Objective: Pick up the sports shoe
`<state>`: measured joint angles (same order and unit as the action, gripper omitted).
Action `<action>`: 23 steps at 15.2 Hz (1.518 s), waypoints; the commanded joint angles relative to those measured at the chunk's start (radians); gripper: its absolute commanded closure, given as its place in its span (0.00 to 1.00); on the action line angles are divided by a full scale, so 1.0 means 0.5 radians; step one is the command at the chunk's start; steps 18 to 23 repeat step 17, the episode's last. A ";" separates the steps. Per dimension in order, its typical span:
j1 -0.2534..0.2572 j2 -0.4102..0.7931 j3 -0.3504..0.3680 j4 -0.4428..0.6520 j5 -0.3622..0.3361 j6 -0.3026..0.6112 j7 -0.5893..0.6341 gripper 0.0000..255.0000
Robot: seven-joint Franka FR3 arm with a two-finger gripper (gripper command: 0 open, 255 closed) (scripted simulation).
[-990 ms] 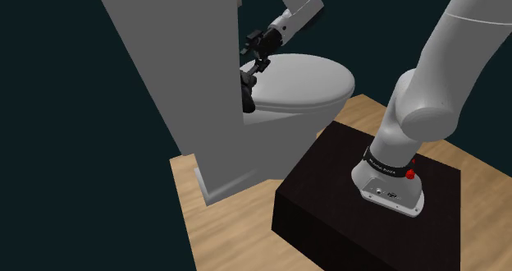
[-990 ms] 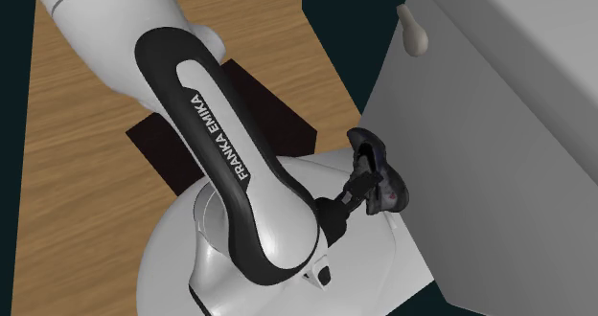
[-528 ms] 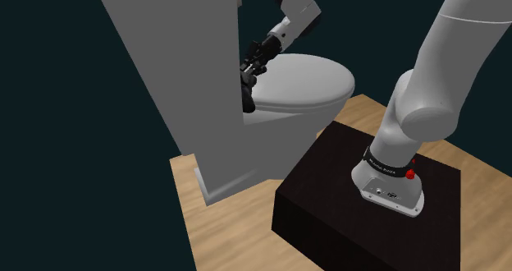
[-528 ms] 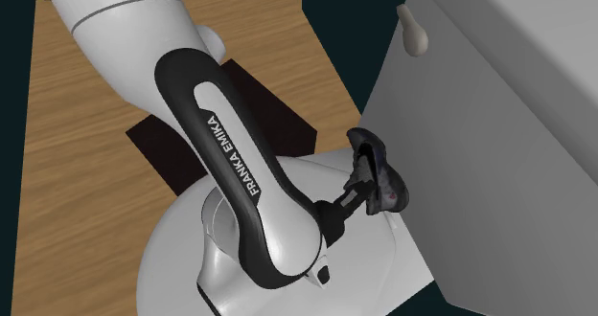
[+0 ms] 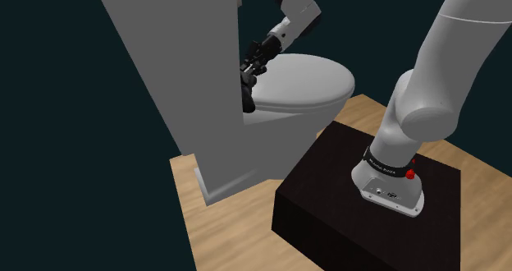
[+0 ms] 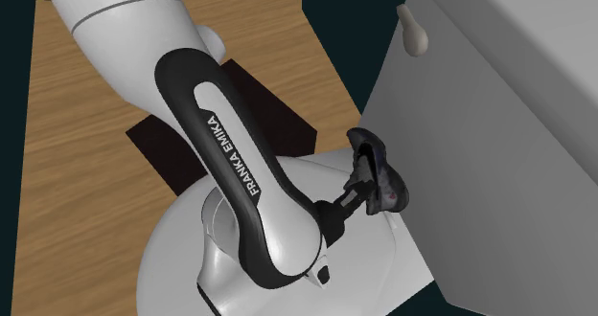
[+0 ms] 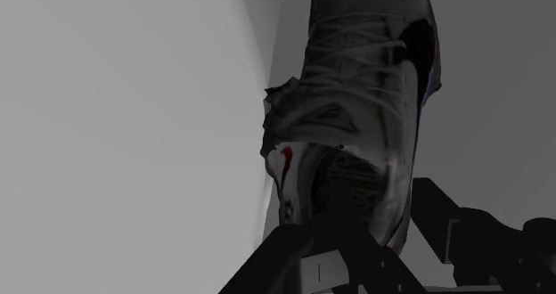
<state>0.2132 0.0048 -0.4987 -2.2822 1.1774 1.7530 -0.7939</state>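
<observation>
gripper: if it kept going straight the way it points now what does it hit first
The dark shoe. It lies right in front of the gripper, at the back of the toilet lid beside the tank. Whether they touch is unclear.

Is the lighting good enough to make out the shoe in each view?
Wrist view: dim, the shoe dark grey, laces faint. Shoulder view: evenly lit, shoe a dark shape beside the pale toilet lid. Second exterior view: bright, no glare.
</observation>
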 commanded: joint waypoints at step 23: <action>0.003 -0.255 0.017 0.119 -0.142 -0.059 0.355 1.00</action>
